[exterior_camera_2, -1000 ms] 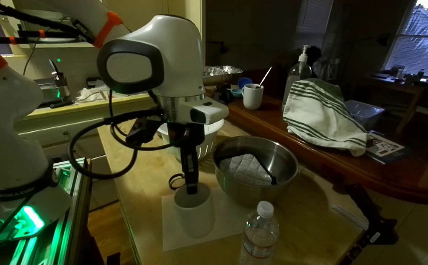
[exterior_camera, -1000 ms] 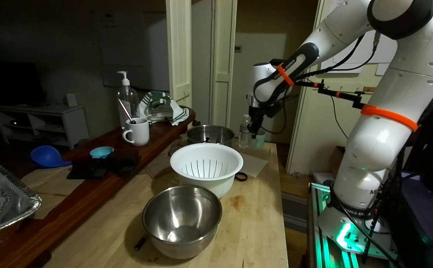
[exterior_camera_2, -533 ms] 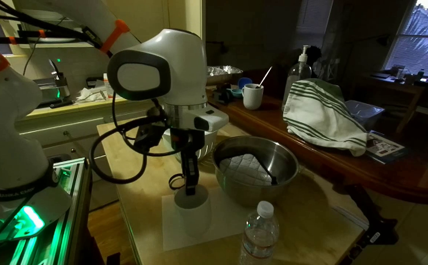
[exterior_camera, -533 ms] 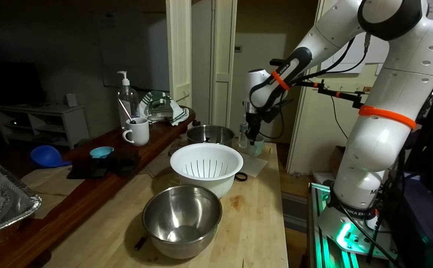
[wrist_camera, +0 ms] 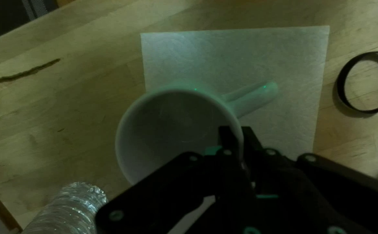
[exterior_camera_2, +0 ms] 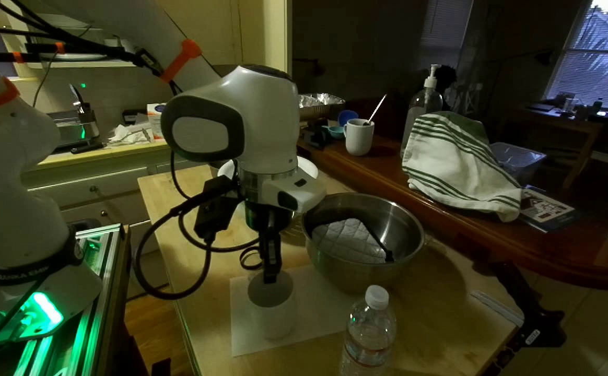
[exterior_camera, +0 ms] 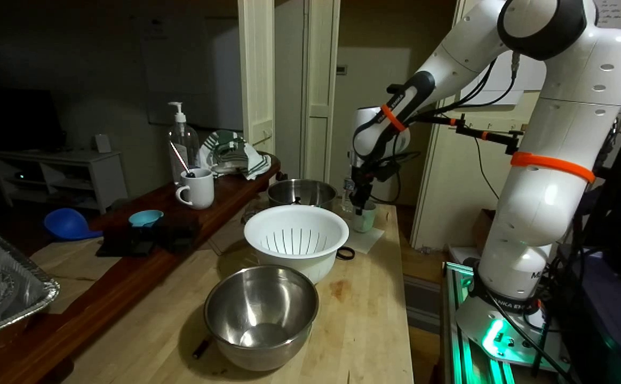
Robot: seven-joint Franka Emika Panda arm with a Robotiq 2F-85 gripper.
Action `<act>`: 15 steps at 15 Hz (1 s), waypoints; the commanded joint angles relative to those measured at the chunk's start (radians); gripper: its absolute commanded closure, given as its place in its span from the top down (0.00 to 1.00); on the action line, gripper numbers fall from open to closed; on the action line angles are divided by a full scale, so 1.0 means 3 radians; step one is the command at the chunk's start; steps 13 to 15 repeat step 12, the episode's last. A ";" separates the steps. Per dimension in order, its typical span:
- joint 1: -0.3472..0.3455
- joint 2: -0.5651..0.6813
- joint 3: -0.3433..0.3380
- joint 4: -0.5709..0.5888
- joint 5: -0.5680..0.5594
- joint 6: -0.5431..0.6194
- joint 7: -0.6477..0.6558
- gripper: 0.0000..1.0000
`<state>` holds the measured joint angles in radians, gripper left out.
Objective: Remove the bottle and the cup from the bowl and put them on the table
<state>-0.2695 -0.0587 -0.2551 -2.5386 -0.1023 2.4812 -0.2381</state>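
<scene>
My gripper [wrist_camera: 233, 130] is shut on the rim of the white cup [wrist_camera: 176, 136], one finger inside and one outside, near the handle. The cup is upright over the paper in both exterior views [exterior_camera: 365, 218] [exterior_camera_2: 275, 316]; I cannot tell whether its base touches. The gripper also shows in both exterior views [exterior_camera: 359, 209] [exterior_camera_2: 270, 279]. The clear bottle [exterior_camera_2: 367, 334] stands upright on the pale wooden table [exterior_camera: 364, 320], near the cup; its side shows in the wrist view [wrist_camera: 72, 208]. The ribbed white bowl [exterior_camera: 296, 240] holds nothing visible; the arm partly hides it in an exterior view [exterior_camera_2: 309, 166].
White paper [wrist_camera: 289, 65] lies under the cup. A black ring band [wrist_camera: 341, 87] lies beside it. A steel bowl with a grey quilted pad [exterior_camera_2: 346, 240] stands near the cup. Another steel bowl [exterior_camera: 262, 341] stands by the white bowl. The brown counter [exterior_camera: 156, 277] borders the table.
The arm has moved down with the cup gripped in it, shifting it lower and a little toward the white bowl, over the paper. The bottle and bowls have not moved.
</scene>
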 commanded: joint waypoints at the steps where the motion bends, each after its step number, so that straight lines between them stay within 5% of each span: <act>1: 0.0024 0.0049 -0.0031 0.0070 0.0215 0.0001 -0.0151 0.44; 9: 0.0041 -0.0803 0.0120 -0.0112 -0.0324 -0.0585 0.0270 0.99; 11: 0.0072 -0.1097 0.0196 -0.0167 -0.0399 -0.0695 0.0204 1.00; 12: 0.0061 -0.0704 0.0124 0.0024 -0.0297 -0.0578 0.0188 0.99; 15: 0.0061 -0.0704 0.0124 0.0024 -0.0297 -0.0578 0.0188 0.99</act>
